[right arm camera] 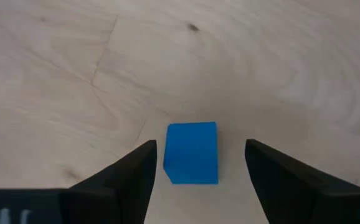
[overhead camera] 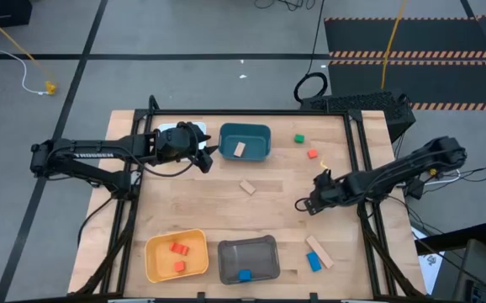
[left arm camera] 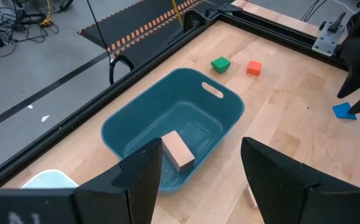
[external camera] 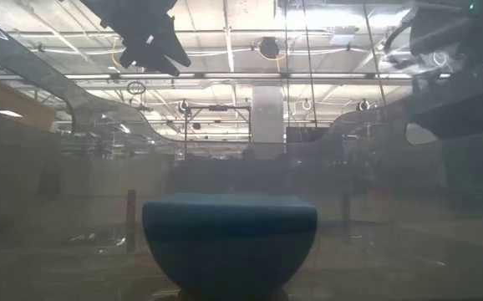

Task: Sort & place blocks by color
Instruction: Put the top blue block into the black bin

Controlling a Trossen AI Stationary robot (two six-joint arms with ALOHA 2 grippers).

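A blue block (right arm camera: 192,153) lies on the bare wooden table (overhead camera: 277,210), between the spread fingers of the right gripper (right arm camera: 195,171), which stands open around it without touching. In the high view that gripper (overhead camera: 304,204) sits right of the table's middle.

Other blocks are scattered: a green one (overhead camera: 298,138) and a red one (overhead camera: 312,154) near the far edge, a tan one (overhead camera: 247,187) mid-table, and a tan bar (overhead camera: 319,251) beside another blue block (overhead camera: 314,263). The teal bin (overhead camera: 245,141) holds a tan block (left arm camera: 177,151); the yellow bin (overhead camera: 176,255) holds two red ones; the grey bin (overhead camera: 247,259) holds a blue one.

The left gripper (left arm camera: 195,171) hovers open by the teal bin (its arm reads "TROSSEN").
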